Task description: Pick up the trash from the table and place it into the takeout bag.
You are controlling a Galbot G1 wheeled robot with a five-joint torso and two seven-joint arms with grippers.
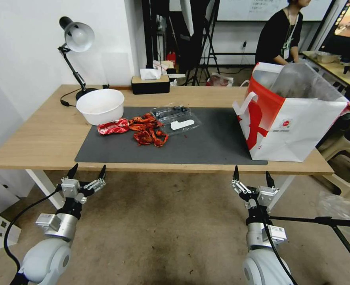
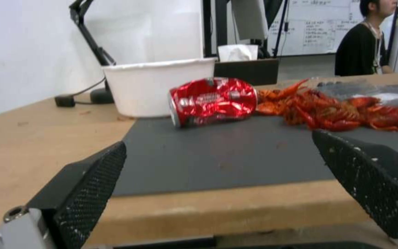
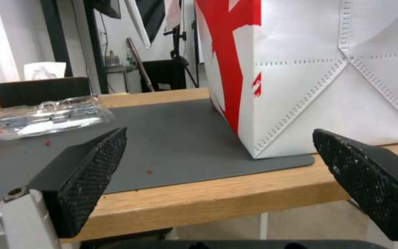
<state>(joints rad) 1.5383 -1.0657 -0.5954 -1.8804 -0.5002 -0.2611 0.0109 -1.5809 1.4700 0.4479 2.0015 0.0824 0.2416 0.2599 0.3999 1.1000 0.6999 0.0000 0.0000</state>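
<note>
Head view: both arms low, in front of the table's (image 1: 32, 146) near edge. Left gripper (image 1: 87, 171) wide open, holding nothing. Right gripper (image 1: 253, 174) wide open too. White bowl (image 1: 100, 105) near the back left corner, by the mat's edge. Squashed red can (image 1: 113, 126), red shells (image 1: 148, 131) and clear plastic tray (image 1: 176, 118) mid-mat. Takeout bag (image 1: 289, 114) at the right end, mouth open.

Left wrist view: red can (image 2: 212, 101) on its side, touching the bowl (image 2: 160, 86). Could roll away if nudged.

Right wrist view: bag (image 3: 328, 72) close by, probably light. Could tip if bumped.
</note>
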